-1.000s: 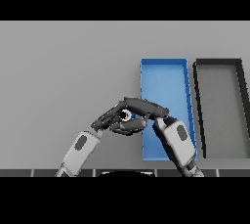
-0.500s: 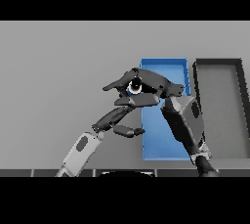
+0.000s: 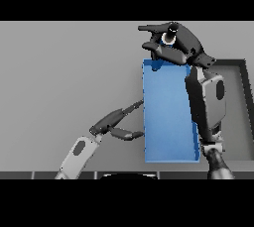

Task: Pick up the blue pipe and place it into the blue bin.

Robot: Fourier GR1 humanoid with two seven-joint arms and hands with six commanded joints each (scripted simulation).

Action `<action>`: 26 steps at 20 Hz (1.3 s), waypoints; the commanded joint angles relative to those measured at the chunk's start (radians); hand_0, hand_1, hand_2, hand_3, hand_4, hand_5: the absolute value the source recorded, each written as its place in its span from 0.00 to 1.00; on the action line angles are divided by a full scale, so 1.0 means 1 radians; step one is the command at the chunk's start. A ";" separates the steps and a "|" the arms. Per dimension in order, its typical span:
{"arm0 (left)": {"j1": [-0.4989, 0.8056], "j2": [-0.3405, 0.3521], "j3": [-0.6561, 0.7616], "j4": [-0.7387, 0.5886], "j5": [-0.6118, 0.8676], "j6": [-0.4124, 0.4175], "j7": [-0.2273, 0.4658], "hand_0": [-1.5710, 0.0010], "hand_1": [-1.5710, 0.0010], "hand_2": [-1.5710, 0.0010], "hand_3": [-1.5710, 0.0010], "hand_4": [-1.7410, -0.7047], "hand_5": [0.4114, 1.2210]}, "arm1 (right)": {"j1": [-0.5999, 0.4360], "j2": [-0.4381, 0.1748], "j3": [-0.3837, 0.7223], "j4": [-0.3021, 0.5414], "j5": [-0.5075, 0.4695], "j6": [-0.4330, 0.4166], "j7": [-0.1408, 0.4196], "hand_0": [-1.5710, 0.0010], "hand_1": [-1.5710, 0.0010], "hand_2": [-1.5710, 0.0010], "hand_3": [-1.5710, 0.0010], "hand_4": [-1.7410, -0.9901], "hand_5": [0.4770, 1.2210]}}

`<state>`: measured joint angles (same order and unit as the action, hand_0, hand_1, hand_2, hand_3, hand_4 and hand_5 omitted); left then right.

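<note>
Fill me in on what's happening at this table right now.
The robot's right hand is shut on the blue pipe and holds it up over the far end of the blue bin, so the pipe is not yet inside. The left hand hangs open just left of the bin, holding nothing. A black bin sits to the right of the blue one, partly hidden behind the right arm.

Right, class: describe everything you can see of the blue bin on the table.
The blue bin is a long, shallow rectangular tray, plain blue, with low walls, and looks like plastic. It lies flat on the grey table, with nothing visible inside. The right robot hand hangs over its far end, holding the pipe. The left robot hand is open beside its left wall. A dark bin lies right of it.
</note>
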<state>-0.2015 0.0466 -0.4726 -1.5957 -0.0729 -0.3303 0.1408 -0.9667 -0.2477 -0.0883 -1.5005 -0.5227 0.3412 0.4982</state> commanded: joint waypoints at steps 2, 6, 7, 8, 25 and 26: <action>0.003 0.001 -0.002 0.005 -0.010 0.003 -0.012 1.00 1.00 1.00 1.00 0.76 0.08 | 0.021 -0.017 -0.023 0.040 0.046 -0.002 0.003 0.00 0.00 0.00 0.00 0.32 1.00; -0.008 0.007 0.009 0.019 -0.010 0.003 -0.031 1.00 1.00 1.00 1.00 0.77 0.06 | 0.113 -0.028 -0.038 0.076 0.135 0.008 0.037 0.00 0.00 0.00 0.00 0.32 1.00; -0.005 0.013 0.010 0.023 -0.011 -0.001 -0.041 1.00 1.00 1.00 1.00 0.77 0.06 | 0.138 -0.032 -0.041 0.078 0.162 0.000 0.050 0.00 0.00 0.00 0.00 0.32 1.00; -0.011 0.012 0.013 0.024 -0.012 0.002 -0.038 1.00 1.00 1.00 1.00 0.77 0.06 | 0.161 -0.037 -0.044 0.072 0.177 -0.001 0.072 0.00 0.00 0.00 0.00 0.32 1.00; -0.023 0.016 0.010 0.040 -0.055 0.030 -0.099 1.00 1.00 1.00 1.00 0.79 0.10 | 0.385 -0.316 0.446 0.277 -0.098 -0.396 0.111 0.00 0.00 0.00 0.74 0.09 0.93; -0.020 0.013 0.008 0.039 -0.055 0.031 -0.083 1.00 1.00 1.00 1.00 0.79 0.10 | 0.366 -0.350 0.518 0.285 -0.169 -0.447 0.111 0.00 0.00 0.03 0.71 0.15 0.92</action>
<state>-0.2216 0.0592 -0.4648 -1.5571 -0.1276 -0.2999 0.0587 -0.6013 -0.5983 0.4295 -1.2157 -0.6913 -0.1024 0.6096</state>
